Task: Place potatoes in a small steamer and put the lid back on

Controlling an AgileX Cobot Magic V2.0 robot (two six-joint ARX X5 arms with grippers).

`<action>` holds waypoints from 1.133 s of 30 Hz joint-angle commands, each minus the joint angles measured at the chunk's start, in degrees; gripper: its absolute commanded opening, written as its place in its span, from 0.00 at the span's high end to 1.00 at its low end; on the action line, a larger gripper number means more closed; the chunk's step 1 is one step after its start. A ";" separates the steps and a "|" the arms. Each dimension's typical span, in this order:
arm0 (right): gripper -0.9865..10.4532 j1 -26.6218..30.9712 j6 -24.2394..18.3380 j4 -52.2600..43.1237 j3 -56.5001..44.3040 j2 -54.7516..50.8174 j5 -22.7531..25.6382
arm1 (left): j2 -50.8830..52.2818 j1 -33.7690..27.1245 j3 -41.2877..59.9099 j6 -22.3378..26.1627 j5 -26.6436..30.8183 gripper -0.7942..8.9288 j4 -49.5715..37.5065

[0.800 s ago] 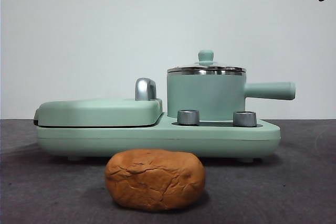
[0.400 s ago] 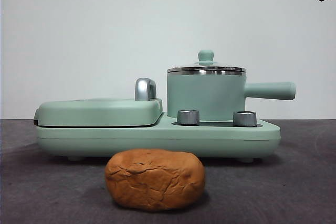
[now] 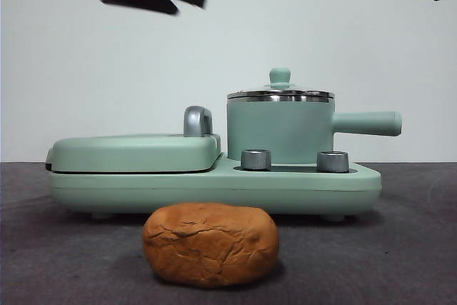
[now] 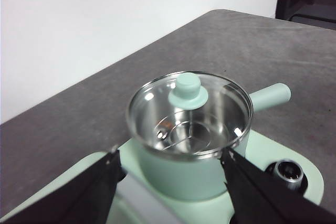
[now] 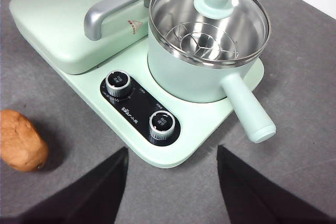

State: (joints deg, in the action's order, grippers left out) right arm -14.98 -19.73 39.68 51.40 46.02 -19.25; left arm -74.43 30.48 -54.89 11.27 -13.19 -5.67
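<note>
Orange-brown wrinkled potato (image 3: 210, 245) lying on grey table (image 3: 414, 262), just before mint-green cooker base (image 3: 214, 185). Clear glass lid (image 4: 189, 109) seated on mint-green steamer pot (image 3: 280, 132), beside flat green griddle (image 3: 136, 152). Left gripper (image 4: 170, 167) high, left of pot, fingers spread wide, empty. Right gripper (image 5: 172, 153) high, fingers apart, empty.

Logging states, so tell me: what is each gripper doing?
Left gripper: open, empty, moving toward the mint-green steamer pot.
Right gripper: open, empty.
</note>
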 commanded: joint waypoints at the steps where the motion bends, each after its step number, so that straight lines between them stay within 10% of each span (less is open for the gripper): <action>1: 0.68 -0.26 -0.15 -0.55 1.05 0.31 0.17 | -5.40 1.38 -4.09 -0.66 0.33 0.60 -1.84; 34: 0.68 -0.26 0.22 -0.48 1.05 0.33 0.15 | -37.79 6.23 -28.74 -0.61 0.33 0.66 -7.41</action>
State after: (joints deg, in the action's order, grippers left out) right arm -14.98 -19.68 39.68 51.37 46.02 -19.25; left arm -110.96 36.21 -82.13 10.94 -12.95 -12.36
